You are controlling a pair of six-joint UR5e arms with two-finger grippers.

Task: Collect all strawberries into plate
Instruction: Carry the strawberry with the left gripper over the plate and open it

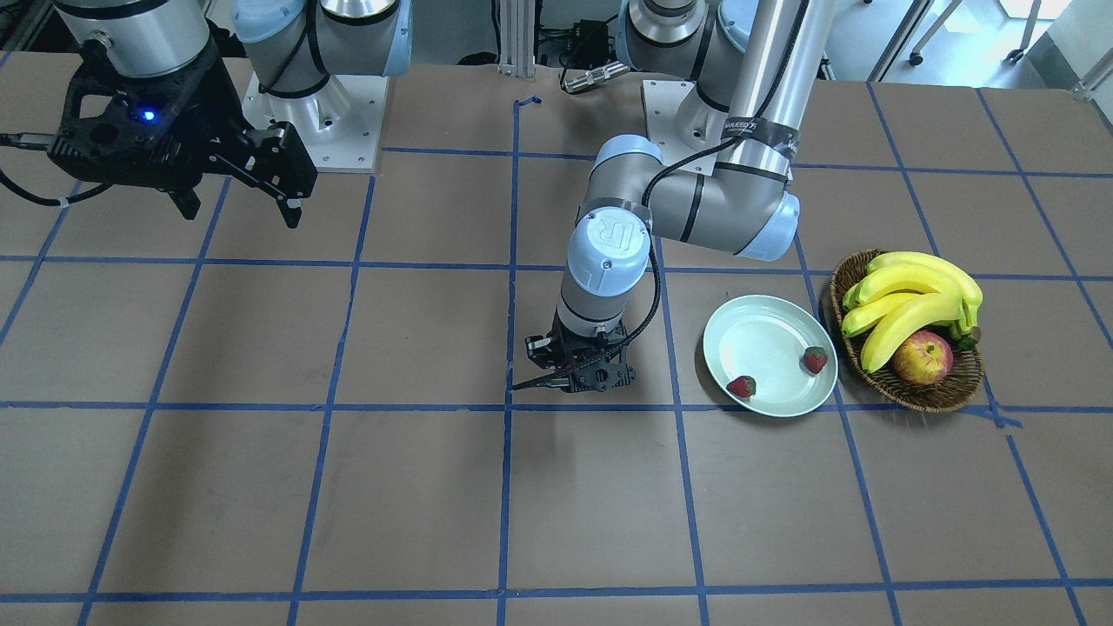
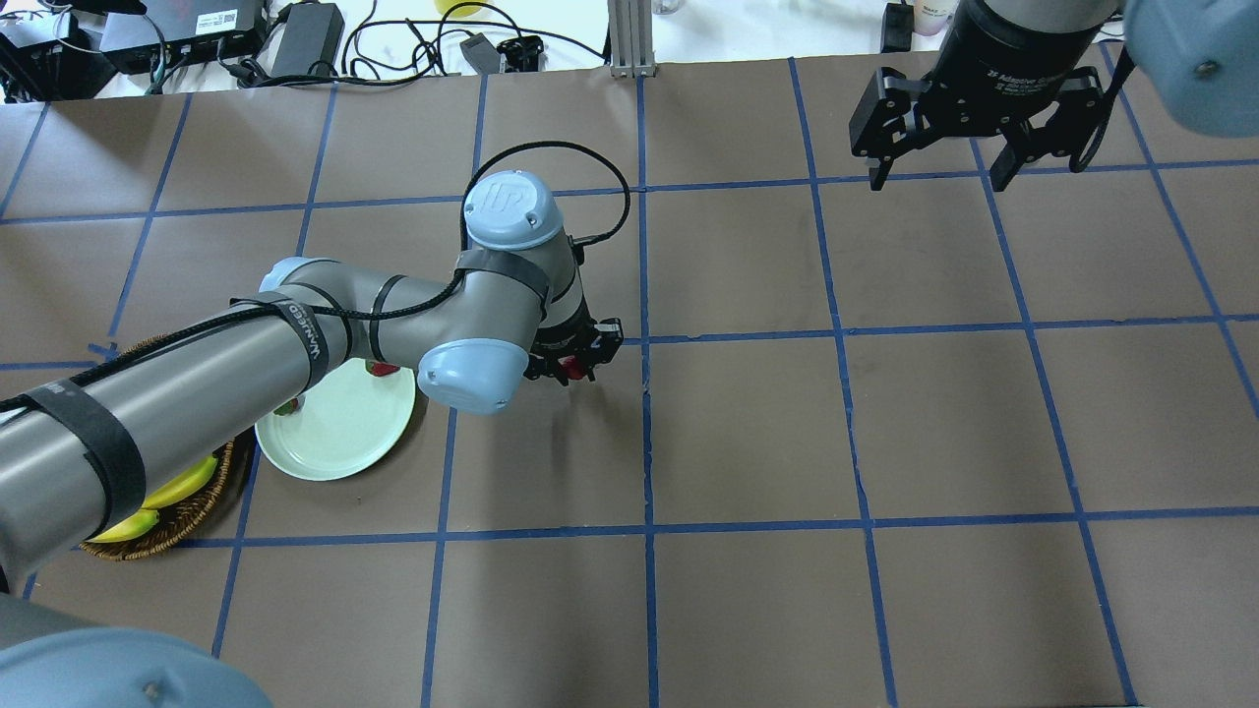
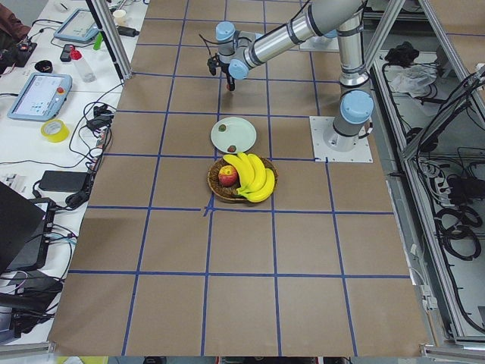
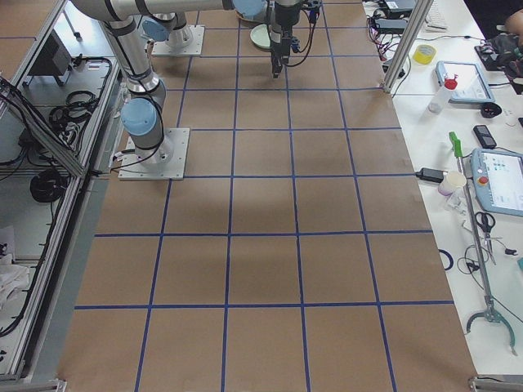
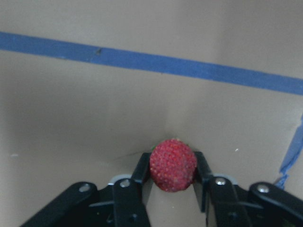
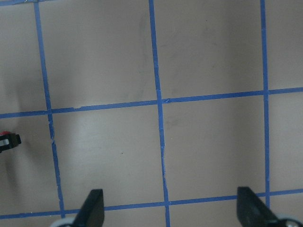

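My left gripper [image 5: 173, 176] is shut on a red strawberry [image 5: 173, 164], low over the brown table beside a blue tape line. In the overhead view the held berry [image 2: 569, 369] shows red between the fingers, to the right of the plate. The pale mint-green plate [image 1: 761, 339] holds two more strawberries, one near its front rim [image 1: 742, 386] and one near its right rim [image 1: 815, 359]. My right gripper [image 2: 939, 179] hangs open and empty high over the far side of the table, and its spread fingers [image 6: 93, 209] show in the right wrist view.
A brown wicker basket [image 1: 909, 396] with bananas [image 1: 913, 296] and a red-yellow apple [image 1: 922, 358] stands right beside the plate. Blue tape lines grid the brown table. The left forearm [image 2: 197, 383] passes over the plate and basket.
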